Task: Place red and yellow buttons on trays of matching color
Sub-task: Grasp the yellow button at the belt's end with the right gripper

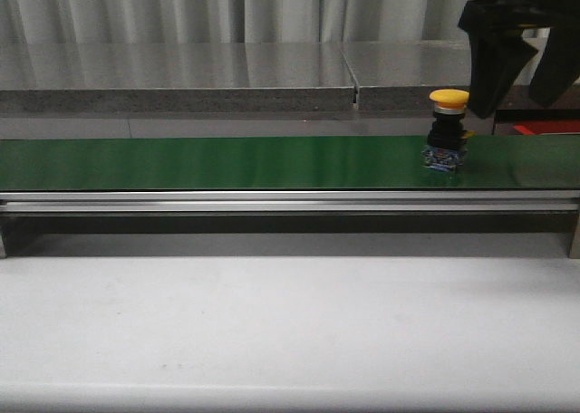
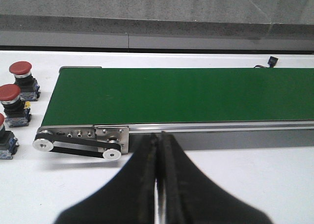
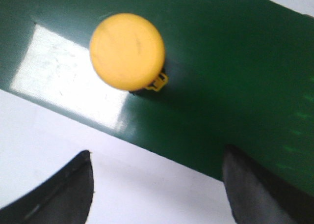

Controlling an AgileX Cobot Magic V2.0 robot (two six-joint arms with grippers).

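Hovering with fingers spread wide, right gripper [image 3: 157, 184] risking missing yellow button [image 3: 127, 51] riding green belt [image 3: 235, 86]; left gripper [image 2: 159, 184] resting pressed together.

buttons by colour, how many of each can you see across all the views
yellow: 1, on the green belt
red: 3, beside the belt's end on the table, the third cut off by the frame edge
total: 4
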